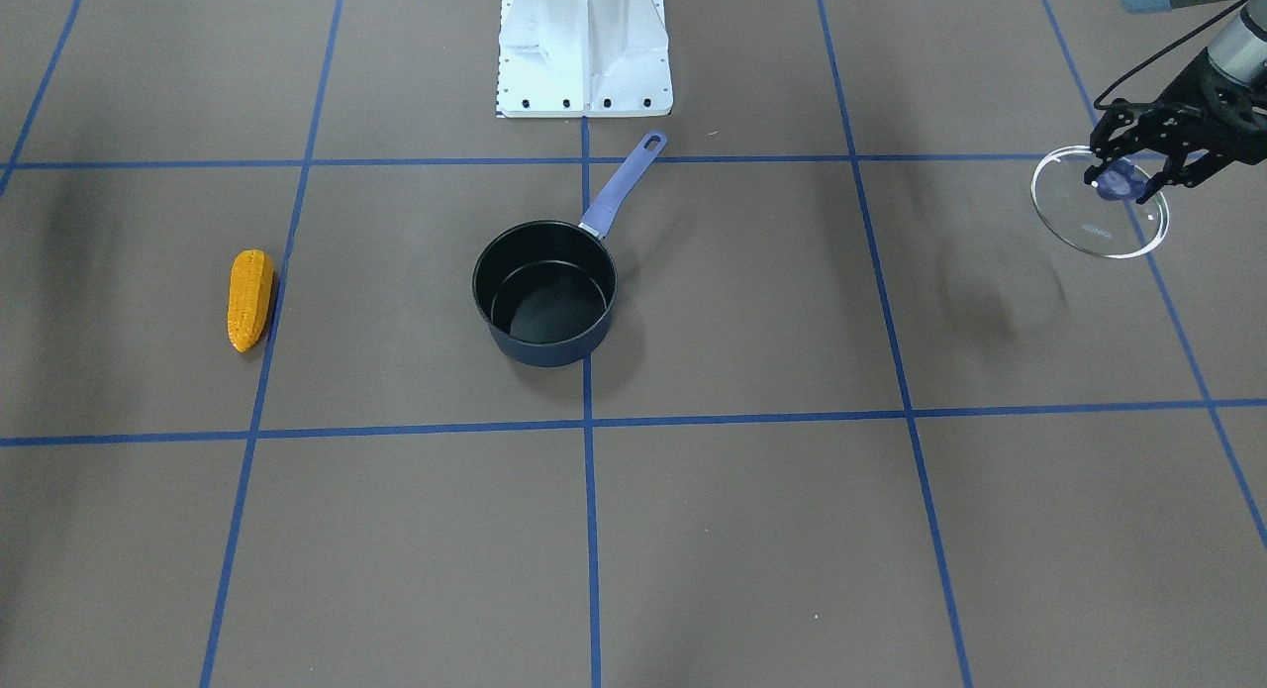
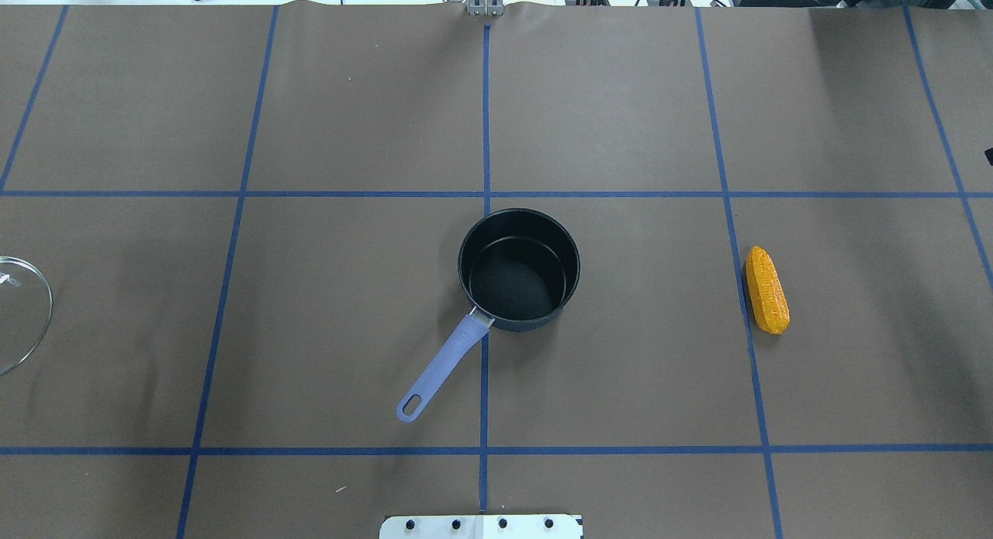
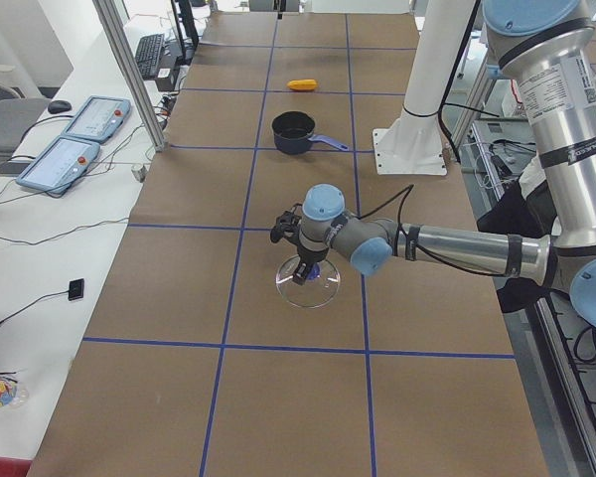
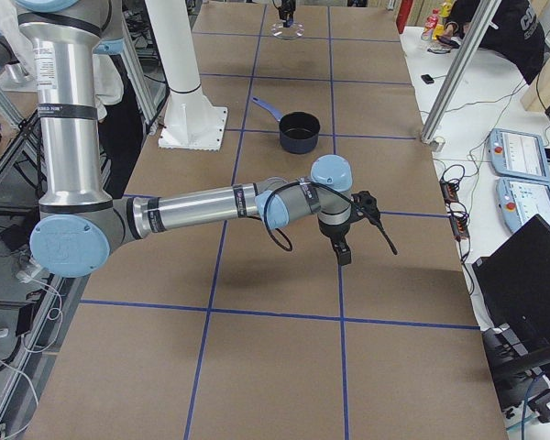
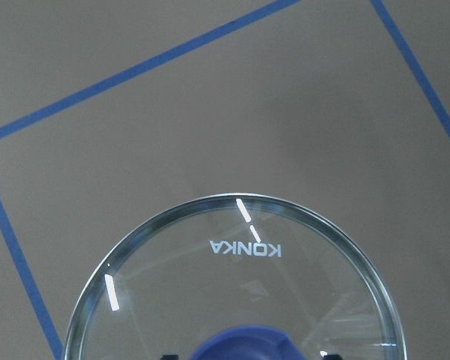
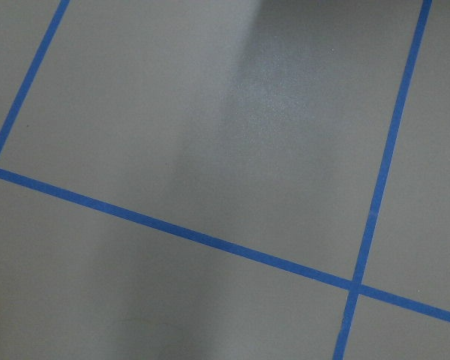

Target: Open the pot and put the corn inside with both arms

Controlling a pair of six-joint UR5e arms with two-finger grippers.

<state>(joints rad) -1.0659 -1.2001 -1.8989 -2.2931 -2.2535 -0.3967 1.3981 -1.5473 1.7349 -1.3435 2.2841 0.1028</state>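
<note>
Glass marks the lid, which carries the one readable word, "KONKA", printed in white near its rim; in the left wrist view the word reads upside down above the blue knob. The left claw is clamped on that knob, well apart from the pot on the robot's left side. The lid's rim is clear of the tabletop.

The pot stands open, mouth up, black inside, on the centre line of blue tape. Its lilac handle points towards the white base pedestal.

The corn lies flat on the tabletop, well apart from the pot on the robot's right side, just beside a tape line. The pot therefore sits between the corn and the left claw. The right claw hangs pointing down, farther from the pot on the corn's side; its fingers are apart.

Between pot and corn run brown tabletop and one tape line. Beyond the pot, away from the base, a full row of taped squares reaches the tabletop's far edge, where cables and a metal post stand.
</note>
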